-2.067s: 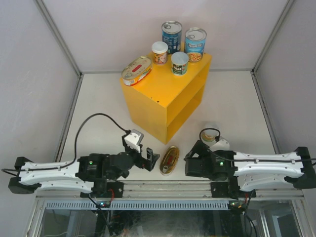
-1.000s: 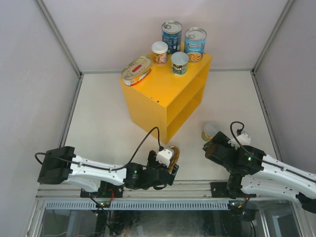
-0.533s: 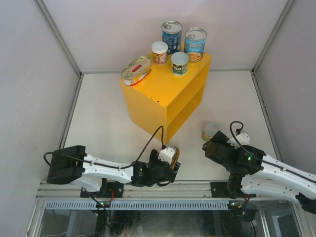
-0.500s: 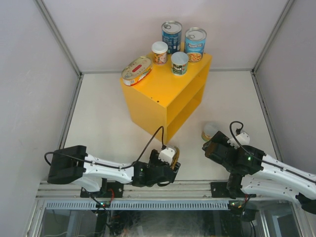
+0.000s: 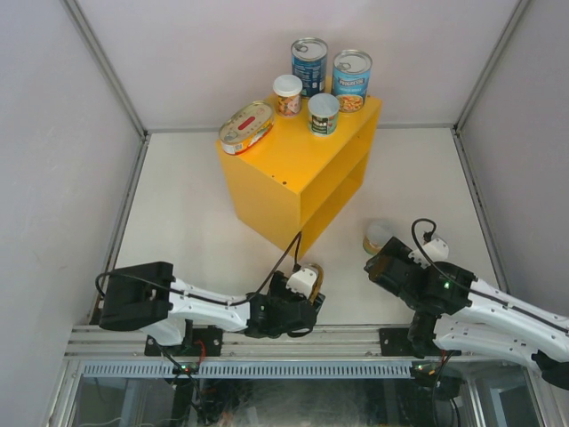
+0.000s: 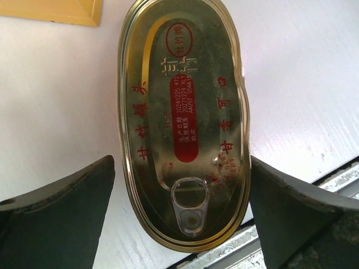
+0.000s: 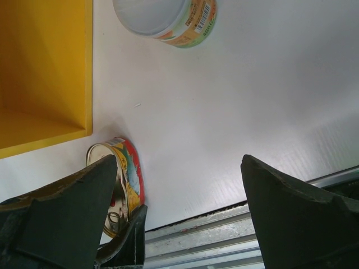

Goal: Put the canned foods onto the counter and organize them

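On top of the yellow counter (image 5: 293, 173) stand two tall blue cans (image 5: 309, 62) (image 5: 352, 78), two small round cans (image 5: 287, 94) (image 5: 324, 113) and one flat oval tin (image 5: 246, 125). A second oval tin (image 6: 185, 123) lies on the table by the near rail, pull tab up. My left gripper (image 6: 182, 162) is open, with one finger on each side of this tin and a gap at the left one only. A third small round can (image 7: 165, 17) sits on the table ahead of my right gripper (image 7: 179, 162), which is open and empty over bare table.
The cabinet's lower corner (image 6: 56, 11) is just beyond the oval tin, and its open shelf side (image 7: 45, 67) is left of the right gripper. A metal rail (image 5: 293, 338) runs along the near table edge. Pale enclosure walls close in the table.
Both arms have left their rest poses and reached forward. Over the last second the left arm has slid further right, bringing its fingers around the oval tin. The right arm has barely moved.
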`<action>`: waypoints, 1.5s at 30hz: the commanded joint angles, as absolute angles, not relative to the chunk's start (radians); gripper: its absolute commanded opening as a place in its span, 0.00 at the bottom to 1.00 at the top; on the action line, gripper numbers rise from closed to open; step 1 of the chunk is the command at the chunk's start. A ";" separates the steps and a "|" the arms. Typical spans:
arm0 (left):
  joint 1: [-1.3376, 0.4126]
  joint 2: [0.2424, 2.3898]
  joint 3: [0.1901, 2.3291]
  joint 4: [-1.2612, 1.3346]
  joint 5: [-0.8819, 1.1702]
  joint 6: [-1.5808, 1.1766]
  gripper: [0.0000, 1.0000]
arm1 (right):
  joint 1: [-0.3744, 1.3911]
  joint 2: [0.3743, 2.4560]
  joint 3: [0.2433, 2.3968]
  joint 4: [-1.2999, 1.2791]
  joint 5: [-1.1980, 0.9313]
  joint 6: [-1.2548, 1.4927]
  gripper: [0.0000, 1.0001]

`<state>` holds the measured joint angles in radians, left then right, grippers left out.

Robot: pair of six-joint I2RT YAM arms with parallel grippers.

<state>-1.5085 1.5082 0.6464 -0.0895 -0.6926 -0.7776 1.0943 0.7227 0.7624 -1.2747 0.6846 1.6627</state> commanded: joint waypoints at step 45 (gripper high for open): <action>-1.660 1.302 0.592 0.009 -0.846 -0.743 0.00 | 1.138 0.678 0.744 -1.363 0.665 1.732 0.88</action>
<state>-1.6409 1.3548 0.5888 -0.0055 -0.7677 -0.7486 1.1233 0.6895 0.7475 -1.3369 0.6353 1.7027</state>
